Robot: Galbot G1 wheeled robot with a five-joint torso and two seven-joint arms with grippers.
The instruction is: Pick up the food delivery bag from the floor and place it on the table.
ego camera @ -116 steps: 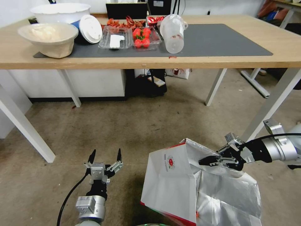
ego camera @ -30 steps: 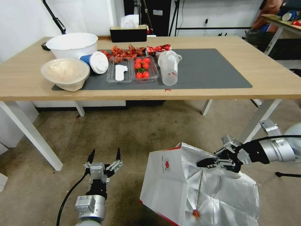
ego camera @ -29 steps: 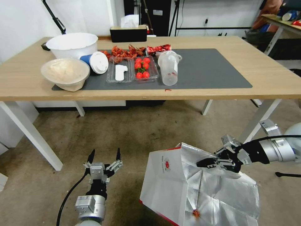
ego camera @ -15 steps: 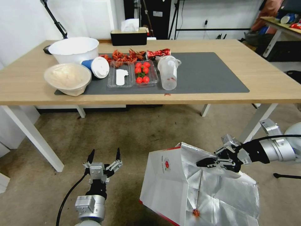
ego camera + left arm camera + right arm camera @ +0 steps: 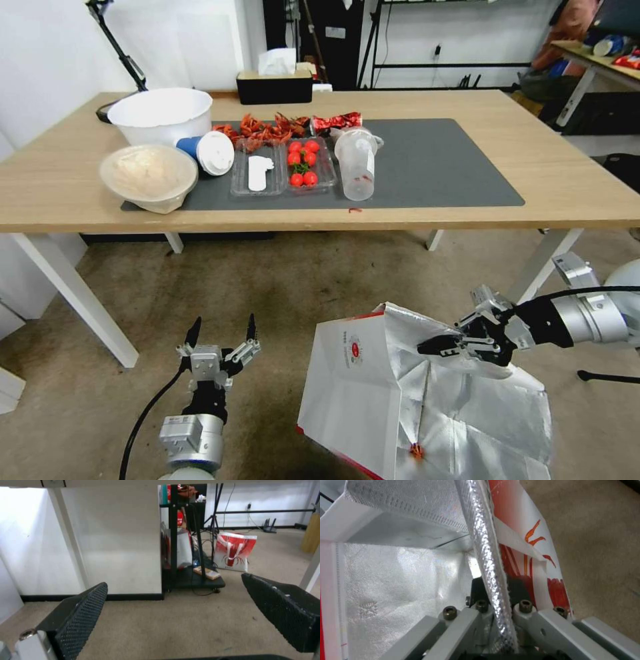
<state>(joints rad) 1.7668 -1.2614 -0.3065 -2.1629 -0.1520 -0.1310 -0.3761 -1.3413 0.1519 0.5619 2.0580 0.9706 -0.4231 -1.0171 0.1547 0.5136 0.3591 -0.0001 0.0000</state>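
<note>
At seven o'clock in my head view my left gripper [image 5: 223, 331] hovers high above the stained grey-brown concrete floor [image 5: 280, 287], fingers [image 5: 78, 620] spread wide with nothing between them. At five o'clock hangs the large boxy white paper delivery bag with silver foil lining and red edges [image 5: 373, 400], its mouth open. At four o'clock my right gripper [image 5: 433, 347] pinches the bag's foil rim [image 5: 486, 555], fingers clamped tight. At twelve o'clock stands the wide light-wood table with white legs [image 5: 567, 187], well apart from the bag.
</note>
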